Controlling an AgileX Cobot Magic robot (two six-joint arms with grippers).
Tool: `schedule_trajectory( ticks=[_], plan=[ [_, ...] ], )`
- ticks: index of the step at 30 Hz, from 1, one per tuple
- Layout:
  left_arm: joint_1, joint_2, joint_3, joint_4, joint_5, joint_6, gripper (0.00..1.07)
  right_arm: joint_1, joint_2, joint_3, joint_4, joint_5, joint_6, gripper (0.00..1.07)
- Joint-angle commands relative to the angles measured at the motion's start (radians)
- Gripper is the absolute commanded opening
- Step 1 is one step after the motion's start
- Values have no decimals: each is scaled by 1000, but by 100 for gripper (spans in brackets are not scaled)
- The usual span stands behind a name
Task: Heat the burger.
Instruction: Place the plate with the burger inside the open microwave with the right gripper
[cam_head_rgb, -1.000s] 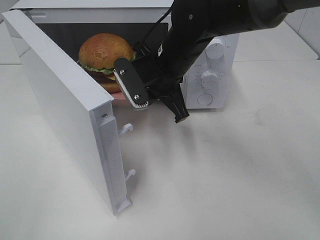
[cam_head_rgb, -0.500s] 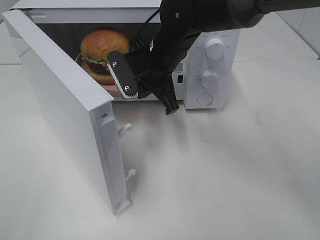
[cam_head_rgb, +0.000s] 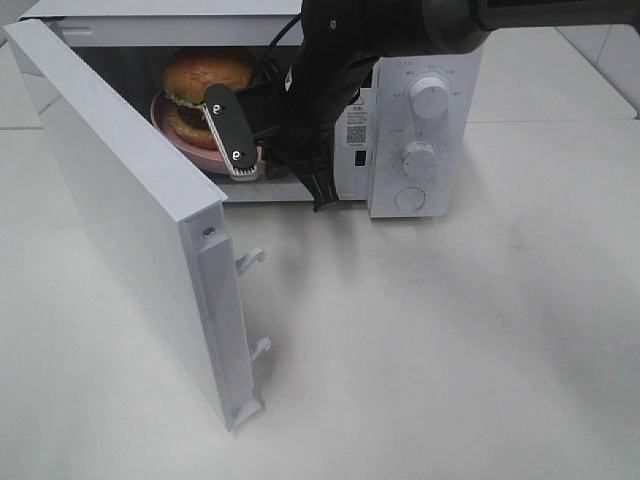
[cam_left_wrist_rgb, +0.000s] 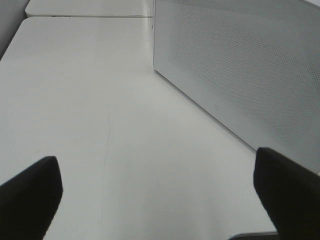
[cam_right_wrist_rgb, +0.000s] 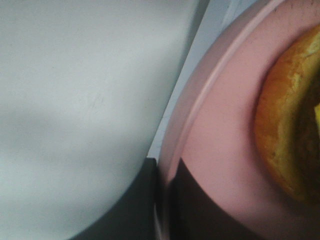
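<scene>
Burger (cam_head_rgb: 207, 72) inside the microwave (cam_head_rgb: 415, 110), just inside its open front, sitting on a pink plate (cam_head_rgb: 170, 128); shiny brown bun on top, green frill just under it; microwave door (cam_head_rgb: 120, 200) wide open, sticking out from the microwave's front; two small white hooks (cam_head_rgb: 252, 258) on the door's free end; two round knobs (cam_head_rgb: 430, 98) and a round button (cam_head_rgb: 408, 198) on the microwave's front panel; black right arm (cam_head_rgb: 400, 25) crossing over the microwave's top; right gripper (cam_head_rgb: 245, 172) reaching in through the microwave's open front, at the plate's rim on the side nearest the knobs; in the right wrist view, dark fingers (cam_right_wrist_rgb: 125, 210) on both sides of that rim, so most likely pinched shut on the plate, though too blurry there to be sure; orange bun close by on the plate in that same view; left gripper (cam_left_wrist_rgb: 160, 200) outside the microwave, beside its dotted wall (cam_left_wrist_rgb: 240, 75), over the white table (cam_head_rgb: 450, 350); black fingers (cam_left_wrist_rgb: 30, 195) spread wide apart, nothing between them but bare table, nothing held.
</scene>
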Motion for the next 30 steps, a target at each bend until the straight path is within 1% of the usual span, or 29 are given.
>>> schedule_trajectory(
  ticks=[1,2,4,10,13,17,23,25,26,27,28,30],
  plan=[
    [-6,-17,1,0,-15,0,96,-4,11,-57,-4,-49,30,0],
    [-6,-17,1,0,-15,0,96,-4,11,-57,-4,-49,30,0],
    [-6,-17,1,0,-15,0,96,-4,42,-101,-6,-49,35,0],
    [-6,-17,1,0,-15,0,96,-4,71,-134,-24,-50,63,0],
    [-6,-17,1,0,-15,0,96,-4,103,-170,-43,-49,112,0],
    [-6,-17,1,0,-15,0,96,-5,139,-208,-47,-50,115,0],
    [-6,-17,1,0,-15,0,96,-5,154,-208,-47,-64,131,3],
    [-6,-17,1,0,-15,0,96,-5,164,-208,-84,-85,210,12],
    [-6,-17,1,0,-15,0,96,-5,164,-208,-84,-85,210,12],
    [-6,-17,1,0,-15,0,96,-5,164,-208,-92,-87,224,15],
    [-6,-17,1,0,-15,0,96,-5,164,-208,-92,-87,224,15],
    [-6,-17,1,0,-15,0,96,-5,164,-208,-96,-86,246,32]
  ],
)
